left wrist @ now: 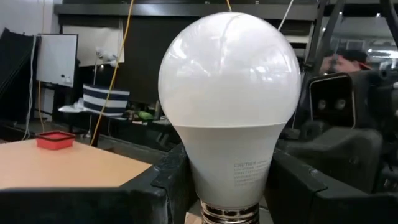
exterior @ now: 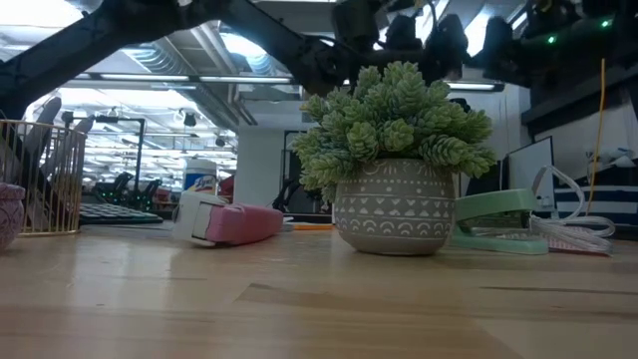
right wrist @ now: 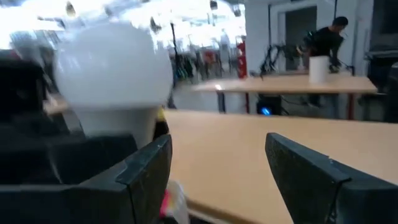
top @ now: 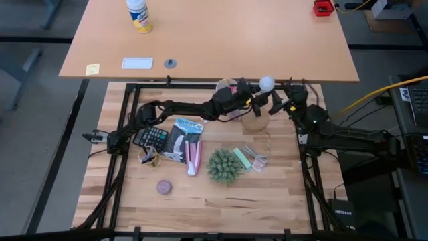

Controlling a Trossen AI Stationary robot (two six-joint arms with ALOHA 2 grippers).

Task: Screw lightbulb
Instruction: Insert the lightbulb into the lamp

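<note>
- Your left gripper [left wrist: 227,186] was clamped on the lightbulb [left wrist: 230,106], with a dark finger on each side of its narrow white neck, just above the silver screw base.
- The bulb stood upright in that grip, round end up, held in the air near the far edge of the table [top: 200,201], to the right of its middle.
- Your right gripper [right wrist: 217,168] was spread wide with nothing in it. It waited just beside the bulb, on the right side.
- Seen from above, the bulb [top: 267,84] sat between the two arms, just beyond a round wooden disc [top: 254,120] on the table. I think that is where it screws in, but I could not see the socket.
- The bulb is light and smooth, so I think it could slip if you squeeze too softly. It may break if you squeeze too hard.
- The neck is the best place to hold it. That leaves the metal threads free to turn.
- Keep it straight up as you lower it, or the threads may catch crooked.
- Closer to you sat a plant in a pot [top: 223,165], well away from the bulb.
</note>
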